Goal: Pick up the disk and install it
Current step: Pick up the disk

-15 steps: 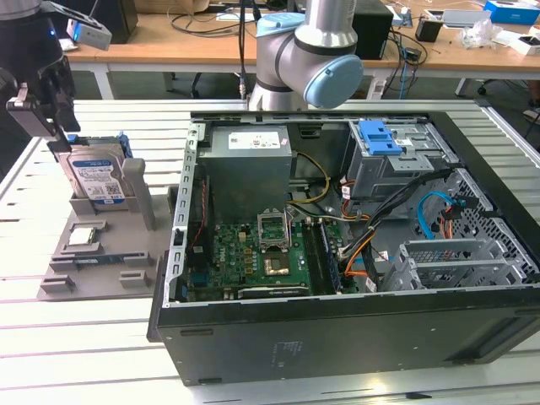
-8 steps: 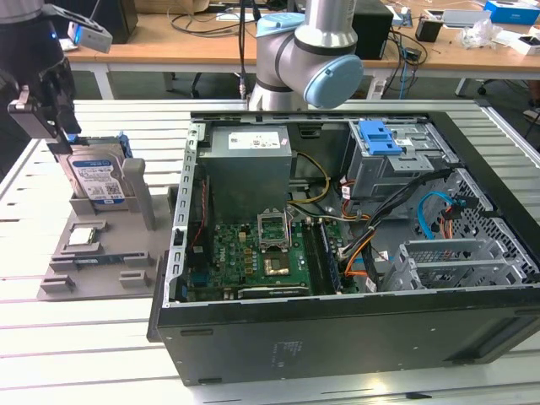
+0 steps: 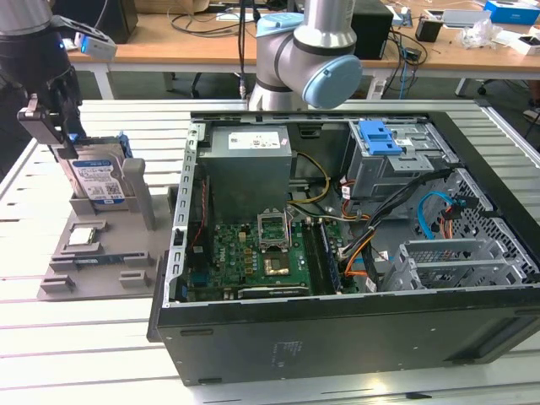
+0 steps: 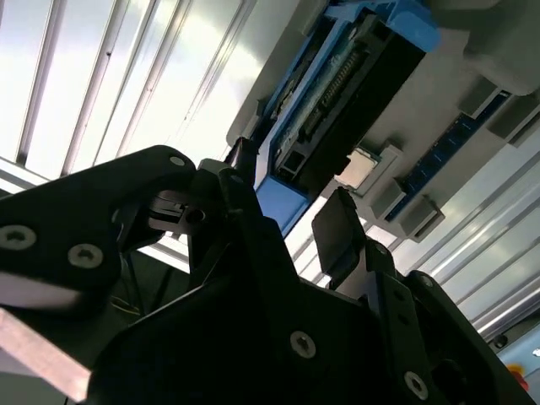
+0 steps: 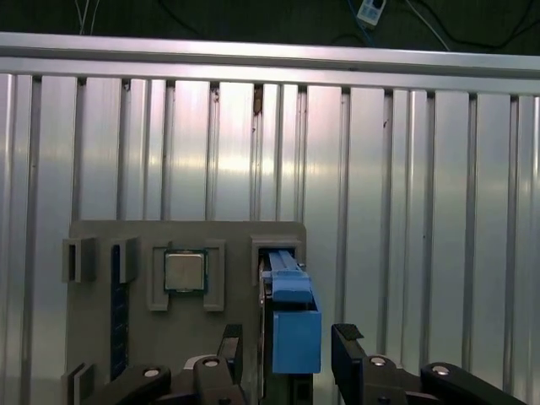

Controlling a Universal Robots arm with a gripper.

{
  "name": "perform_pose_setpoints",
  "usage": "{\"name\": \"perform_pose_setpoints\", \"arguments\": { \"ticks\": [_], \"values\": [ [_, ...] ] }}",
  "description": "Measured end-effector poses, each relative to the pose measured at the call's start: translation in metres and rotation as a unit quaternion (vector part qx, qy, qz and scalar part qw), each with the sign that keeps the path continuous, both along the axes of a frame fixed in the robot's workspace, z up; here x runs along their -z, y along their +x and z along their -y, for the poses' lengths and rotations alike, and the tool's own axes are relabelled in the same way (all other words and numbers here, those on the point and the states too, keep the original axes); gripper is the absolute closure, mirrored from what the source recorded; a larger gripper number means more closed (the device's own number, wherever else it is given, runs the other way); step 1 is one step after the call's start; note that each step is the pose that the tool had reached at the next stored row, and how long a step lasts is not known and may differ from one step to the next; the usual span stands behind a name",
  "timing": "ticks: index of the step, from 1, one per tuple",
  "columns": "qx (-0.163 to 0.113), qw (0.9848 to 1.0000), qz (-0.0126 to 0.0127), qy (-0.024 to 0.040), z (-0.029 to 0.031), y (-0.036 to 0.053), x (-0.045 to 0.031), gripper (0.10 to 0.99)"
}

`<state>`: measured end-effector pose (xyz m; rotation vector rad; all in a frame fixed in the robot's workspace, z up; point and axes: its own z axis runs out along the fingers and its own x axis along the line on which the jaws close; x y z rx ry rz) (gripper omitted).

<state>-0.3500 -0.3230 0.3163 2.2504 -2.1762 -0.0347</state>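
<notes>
We look over a table (image 3: pixel 93 354) of pale, ribbed metal slats. In the first wrist view those slats (image 5: pixel 422 169) catch bright light in long streaks. In the exterior view, a wooden desk (image 3: pixel 169 52) on white legs (image 3: pixel 103 83) runs along the back, strewn with cables (image 3: pixel 198 21) and carrying a blue box (image 3: pixel 513 10). The floor (image 3: pixel 160 84) beneath it is dark.

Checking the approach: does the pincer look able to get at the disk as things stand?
Probably yes. The disk stands on edge in its gray holder, top exposed. In the first wrist view the open pincer lines up with it, a finger to each side and nothing in between.
</notes>
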Motion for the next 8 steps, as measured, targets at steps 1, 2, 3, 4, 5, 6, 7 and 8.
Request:
{"name": "perform_pose_setpoints", "arguments": {
  "ticks": [1, 2, 3, 4, 5, 6, 7, 8],
  "values": [
    [0.0, 1.0, -0.0001, -0.0001, 0.0, 0.0, 0.0024, 0.545],
    [0.0, 1.0, 0.0, 0.0, 0.0, 0.0, 0.0028, 0.545],
    [0.0, 1.0, 0.0, 0.0, 0.0, 0.0, 0.0029, 0.545],
    [0.0, 1.0, 0.0, 0.0, 0.0, 0.0, 0.0029, 0.545],
    [0.0, 1.0, 0.0, 0.0, 0.0, 0.0, 0.003, 0.545],
    [0.0, 1.0, 0.0, 0.0, 0.0, 0.0, 0.003, 0.557],
    [0.0, 1.0, 0.0, 0.0, 0.0, 0.0, 0.003, 0.557],
    [0.0, 1.0, 0.0, -0.0001, 0.0, 0.0, 0.003, 0.624]
  ]
}}
